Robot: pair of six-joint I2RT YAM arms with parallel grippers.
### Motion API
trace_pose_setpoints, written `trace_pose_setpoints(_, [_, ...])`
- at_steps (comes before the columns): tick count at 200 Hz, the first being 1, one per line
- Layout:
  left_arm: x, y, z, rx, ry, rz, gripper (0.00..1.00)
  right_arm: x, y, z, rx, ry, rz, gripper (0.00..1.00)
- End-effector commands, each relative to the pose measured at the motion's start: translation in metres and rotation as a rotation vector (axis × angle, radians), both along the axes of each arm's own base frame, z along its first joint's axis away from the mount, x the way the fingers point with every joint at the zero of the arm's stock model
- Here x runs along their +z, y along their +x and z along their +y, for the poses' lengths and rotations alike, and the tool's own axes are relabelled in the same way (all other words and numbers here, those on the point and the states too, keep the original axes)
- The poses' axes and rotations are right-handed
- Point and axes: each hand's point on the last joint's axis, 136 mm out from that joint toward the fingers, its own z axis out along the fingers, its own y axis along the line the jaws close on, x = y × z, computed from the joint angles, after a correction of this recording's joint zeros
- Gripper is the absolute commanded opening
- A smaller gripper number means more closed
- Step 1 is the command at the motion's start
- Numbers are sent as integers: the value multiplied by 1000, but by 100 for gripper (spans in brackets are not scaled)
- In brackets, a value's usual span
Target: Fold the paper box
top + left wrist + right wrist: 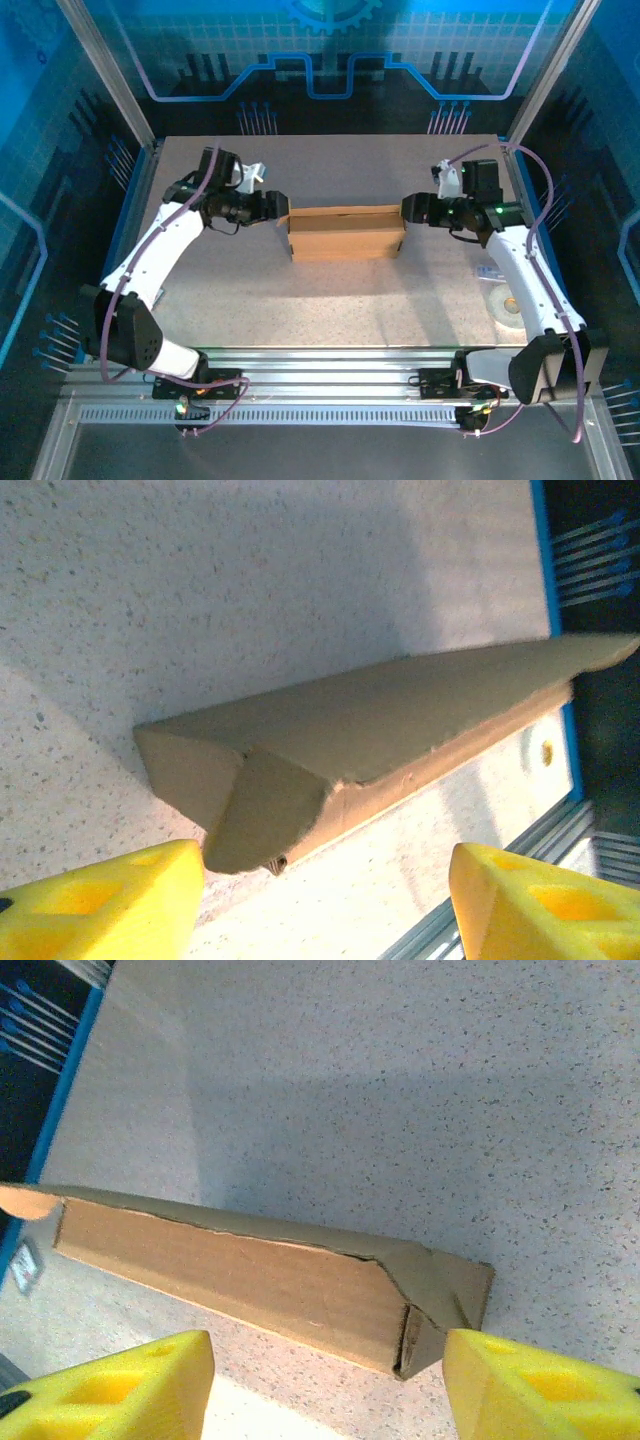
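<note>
From above, the paper box (347, 232) lies on the table (330, 300) as a slim open carton that spans the gap between the two arms. The left gripper (281, 212) sits at one end and the right gripper (408, 210) at the other, each pointing inward along it. Whether either tip touches cardboard cannot be told from up here.

On the left wrist, the left gripper's fingers (100, 905) stand well apart, wide and holding nothing. The box runs away slantwise, toward the upper right. Its rounded end flap (265, 815) lies just ahead, close to one finger and well off-centre in the gap.

On the right wrist, the right gripper's fingers (540, 1385) are equally wide and empty. The box's creased end flap (435, 1295) sits just ahead, hard by one finger, with a seam gaping at the corner.

The likely trouble is the off-centre ends. If the jaws close, one finger probably meets cardboard first and swings the light carton across the smooth table. Pressing inward from both ends could buckle the long panel or spring the gaping seam open.

The box carries no print. A small label (25, 1265) on the table is too small to read.
</note>
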Motion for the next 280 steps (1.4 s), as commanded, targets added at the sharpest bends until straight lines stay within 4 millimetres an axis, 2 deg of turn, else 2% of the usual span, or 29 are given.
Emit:
trace_pose_setpoints(1, [-2, -5, 5, -38, 137, -46, 64, -14, -3, -4, 41, -185, 23, 62])
trace_pose_setpoints(19, [-4, -2, 7, -34, 165, -49, 59, -18, 0, -6, 48, -279, 22, 60])
trace_pose_setpoints(68, [0, 2, 5, -43, 186, -85, 59, -24, 5, -7, 65, -409, 11, 59])
trace_pose_setpoints(109, [-3, 10, 4, -47, 225, -92, 55, -22, 6, -10, 56, -427, -6, 59])
trace_pose_setpoints(133, [-2, 15, 1, -53, 227, -100, 50, -23, 10, -10, 53, -417, -5, 59])
trace_pose_setpoints(165, [-6, 16, -4, -64, 222, -82, 43, -26, 12, 0, 87, -368, 9, 57])
trace_pose_setpoints(226, [-14, 18, -3, -50, 232, -39, 35, -31, 18, 0, 73, -369, 19, 49])
trace_pose_setpoints(280, [-14, 18, -10, -41, 184, 9, 23, -31, 19, 4, 78, -349, 23, 39])
